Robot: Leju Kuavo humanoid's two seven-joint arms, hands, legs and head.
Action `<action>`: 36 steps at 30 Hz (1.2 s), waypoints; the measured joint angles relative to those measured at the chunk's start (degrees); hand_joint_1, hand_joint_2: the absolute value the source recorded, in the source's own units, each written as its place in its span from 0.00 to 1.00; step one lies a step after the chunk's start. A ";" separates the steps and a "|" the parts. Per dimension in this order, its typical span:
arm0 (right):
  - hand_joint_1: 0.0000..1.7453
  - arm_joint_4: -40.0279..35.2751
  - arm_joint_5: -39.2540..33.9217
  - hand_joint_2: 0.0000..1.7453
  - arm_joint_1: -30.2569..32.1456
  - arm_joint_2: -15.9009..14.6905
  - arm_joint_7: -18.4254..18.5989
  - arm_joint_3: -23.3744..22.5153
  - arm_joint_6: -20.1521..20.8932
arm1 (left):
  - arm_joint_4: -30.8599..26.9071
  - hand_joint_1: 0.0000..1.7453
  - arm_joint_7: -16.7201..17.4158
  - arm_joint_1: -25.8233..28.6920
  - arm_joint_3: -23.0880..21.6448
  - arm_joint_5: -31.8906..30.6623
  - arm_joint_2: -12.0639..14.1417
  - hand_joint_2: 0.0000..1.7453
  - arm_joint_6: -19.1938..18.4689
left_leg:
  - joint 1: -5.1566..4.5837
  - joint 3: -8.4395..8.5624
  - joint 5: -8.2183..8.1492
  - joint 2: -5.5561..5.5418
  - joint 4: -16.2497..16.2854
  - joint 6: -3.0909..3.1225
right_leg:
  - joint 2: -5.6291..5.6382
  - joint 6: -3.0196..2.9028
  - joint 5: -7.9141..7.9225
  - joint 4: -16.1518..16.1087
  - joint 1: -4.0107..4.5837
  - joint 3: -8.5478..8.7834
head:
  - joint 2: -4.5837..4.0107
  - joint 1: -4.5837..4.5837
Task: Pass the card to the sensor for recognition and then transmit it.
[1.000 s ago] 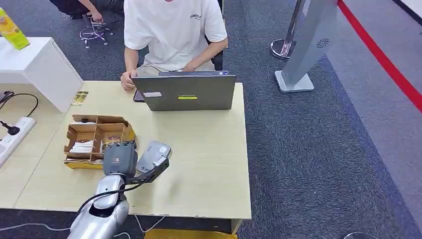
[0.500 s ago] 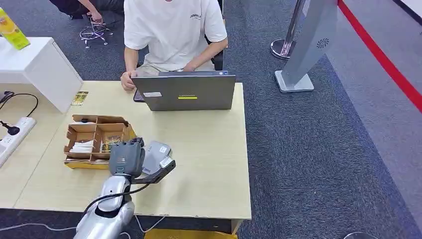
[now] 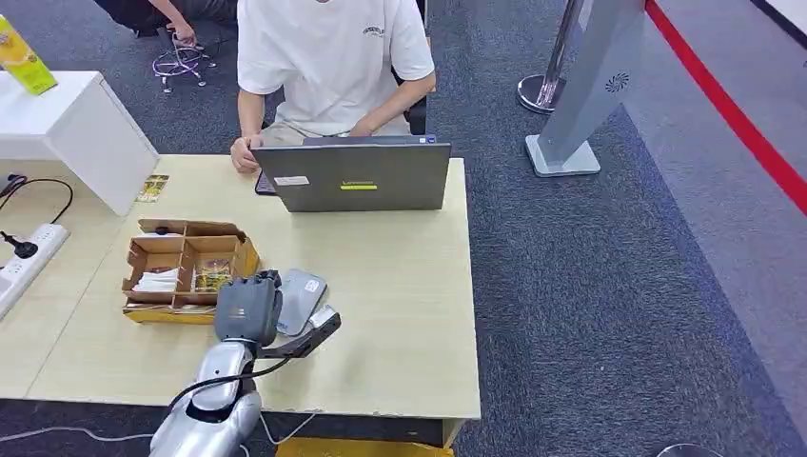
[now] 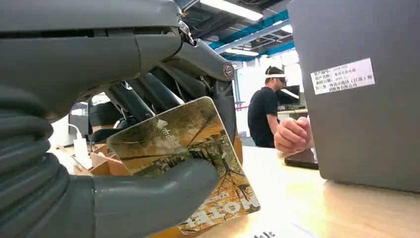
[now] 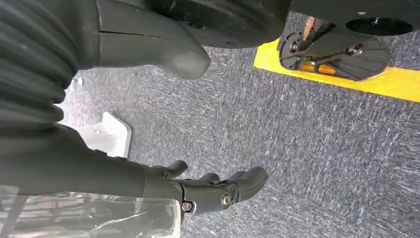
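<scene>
A pale wooden table [image 3: 400, 286] carries a grey laptop [image 3: 354, 177] at its far edge, a partitioned cardboard box [image 3: 181, 267] near the left side, and a grey sensor pad [image 3: 303, 290] just beside the box. Grey carpet [image 3: 590, 314] surrounds the table.

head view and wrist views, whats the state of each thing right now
card: pinched by left hand, over the grey sensor
right hand: holds nothing, fingers open, above carpet
laptop: open, lid back toward robot
cardboard box: open-topped, compartments hold small items
power strip: one plug in
</scene>
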 joint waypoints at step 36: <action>0.00 0.00 0.72 1.00 0.04 0.00 -0.74 0.50 0.68 | 3.80 1.00 -3.28 -4.96 1.29 4.20 2.65 1.00 1.64 | 0.06 0.03 0.11 0.01 -0.01 0.00 | 0.01 -0.03 0.07 0.04 0.05 0.00 | 0.00 0.00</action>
